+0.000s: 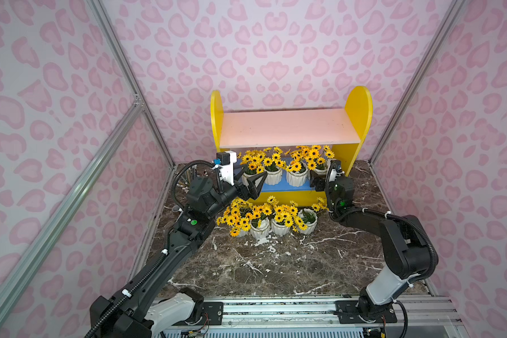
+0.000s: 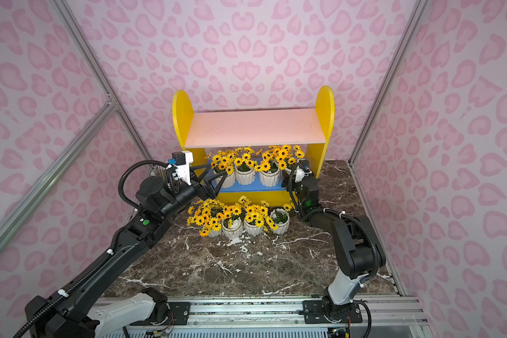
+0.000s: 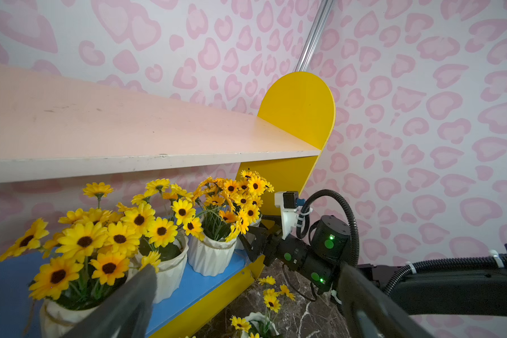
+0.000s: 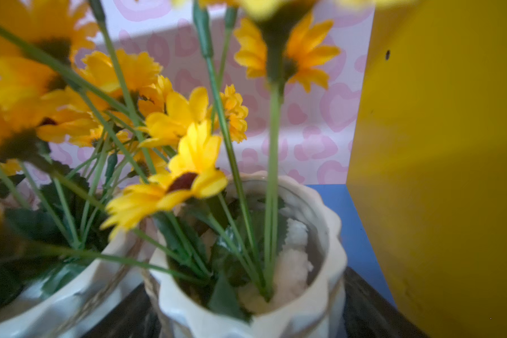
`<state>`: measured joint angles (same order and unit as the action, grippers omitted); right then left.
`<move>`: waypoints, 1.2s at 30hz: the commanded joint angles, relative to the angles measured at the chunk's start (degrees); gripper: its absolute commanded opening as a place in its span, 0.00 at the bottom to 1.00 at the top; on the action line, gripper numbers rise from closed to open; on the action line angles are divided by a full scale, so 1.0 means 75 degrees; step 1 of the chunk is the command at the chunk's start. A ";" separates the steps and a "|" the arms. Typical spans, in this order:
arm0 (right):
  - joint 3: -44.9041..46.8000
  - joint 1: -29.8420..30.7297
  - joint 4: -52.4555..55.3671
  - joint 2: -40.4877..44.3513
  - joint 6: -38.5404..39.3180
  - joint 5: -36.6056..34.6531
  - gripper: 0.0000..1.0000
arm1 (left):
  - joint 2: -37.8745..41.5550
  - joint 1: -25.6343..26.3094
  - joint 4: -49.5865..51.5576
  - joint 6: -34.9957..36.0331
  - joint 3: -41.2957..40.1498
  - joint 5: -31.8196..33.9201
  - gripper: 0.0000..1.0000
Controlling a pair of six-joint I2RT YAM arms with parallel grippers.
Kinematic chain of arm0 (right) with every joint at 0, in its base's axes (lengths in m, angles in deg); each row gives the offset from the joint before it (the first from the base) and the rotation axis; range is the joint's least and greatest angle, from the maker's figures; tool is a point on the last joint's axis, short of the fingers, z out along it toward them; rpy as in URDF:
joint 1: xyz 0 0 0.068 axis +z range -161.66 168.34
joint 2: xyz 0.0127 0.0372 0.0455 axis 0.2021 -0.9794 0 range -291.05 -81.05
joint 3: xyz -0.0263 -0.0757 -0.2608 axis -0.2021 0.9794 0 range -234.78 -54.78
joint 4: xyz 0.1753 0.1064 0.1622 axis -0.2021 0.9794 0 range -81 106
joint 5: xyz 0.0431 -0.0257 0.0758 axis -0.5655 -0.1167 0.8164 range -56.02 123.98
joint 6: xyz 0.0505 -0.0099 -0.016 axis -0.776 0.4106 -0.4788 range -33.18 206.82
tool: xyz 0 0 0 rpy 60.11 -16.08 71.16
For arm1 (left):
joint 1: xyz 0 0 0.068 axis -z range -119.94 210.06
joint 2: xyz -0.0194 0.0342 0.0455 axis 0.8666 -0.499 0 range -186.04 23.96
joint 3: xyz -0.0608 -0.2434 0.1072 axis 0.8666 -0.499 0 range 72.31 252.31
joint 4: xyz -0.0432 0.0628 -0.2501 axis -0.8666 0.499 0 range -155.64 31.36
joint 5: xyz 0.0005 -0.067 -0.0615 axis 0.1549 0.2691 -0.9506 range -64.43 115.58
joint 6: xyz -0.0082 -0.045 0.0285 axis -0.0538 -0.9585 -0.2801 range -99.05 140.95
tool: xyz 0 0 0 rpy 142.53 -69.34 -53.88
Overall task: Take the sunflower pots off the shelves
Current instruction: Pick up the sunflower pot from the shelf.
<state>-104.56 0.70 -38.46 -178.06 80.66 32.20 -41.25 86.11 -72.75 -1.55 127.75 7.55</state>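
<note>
1. The left gripper (image 1: pixel 253 183) has its jaws spread wide and empty, just in front of the leftmost pot (image 3: pixel 56 319) on the blue lower board (image 1: pixel 287 185).
2. The right gripper (image 3: pixel 248 241) has a finger on each side of the rightmost pot (image 4: pixel 290 322). I cannot tell whether they already press on it.
3. Four sunflower pots stand in a row on the lower board of the shelves (image 1: pixel 359 117). Four more (image 1: pixel 280 229) sit on the marble table (image 1: pixel 275 269) just in front. The pink upper board (image 1: pixel 287 127) is bare, so the job looks about half done.
4. The rightmost pot stands close beside the yellow side panel (image 4: pixel 436 175). A finger squeezed into that gap could scrape the panel or push the pot sideways.
5. Its stems cross those of the neighbouring pot (image 4: pixel 56 298). Pulling it out quickly could drag or tip that neighbour.
6. The blooms reach almost to the upper board, so a straight lift would likely snag them. Drawing the pot outward first seems safer.
7. The pots on the table sit under the way out, and a low carry could knock them over.
8. The glazed, ribbed pot wall may slip in a light grip.
</note>
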 commanded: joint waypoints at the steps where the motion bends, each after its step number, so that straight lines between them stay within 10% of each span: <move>1: 0.0109 0.0014 -0.0392 0.0155 0.0084 0.0002 0.87 | 0.0029 -0.0015 -0.0336 0.0012 -0.0011 -0.0011 0.99; 36: -0.0134 0.0097 -0.0793 -0.0103 0.0111 -0.0004 0.99 | 0.0089 -0.0015 -0.0453 -0.0011 -0.0068 -0.0070 1.00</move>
<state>-104.96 1.35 -39.77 -178.37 80.86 32.22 -40.90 86.08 -73.96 -1.73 127.32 6.99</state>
